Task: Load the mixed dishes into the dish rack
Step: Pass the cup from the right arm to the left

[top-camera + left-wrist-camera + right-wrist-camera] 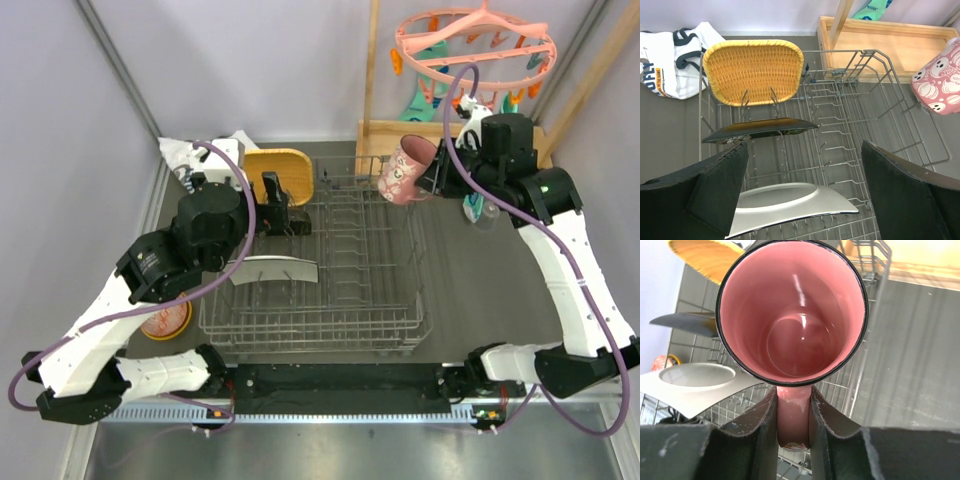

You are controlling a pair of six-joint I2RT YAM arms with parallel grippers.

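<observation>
The dish rack (385,300) stands mid-table. In its left rows stand the yellow plate (755,70), the black floral plate (765,128) and the pale plate (790,205). My left gripper (805,190) is open and empty, its fingers wide apart above the pale plate (275,270). My right gripper (792,420) is shut on the handle of the pink cup (792,315) and holds it in the air over the rack's far right corner (407,170). The orange bowl (165,320) sits on the table left of the rack. The blue-white bowl is not in view.
A white cloth (670,60) lies at the far left. A light wooden tray (900,45) stands behind the rack. A pink peg hanger (475,45) with teal socks hangs above the right arm. A small clear item (480,210) sits under the right wrist.
</observation>
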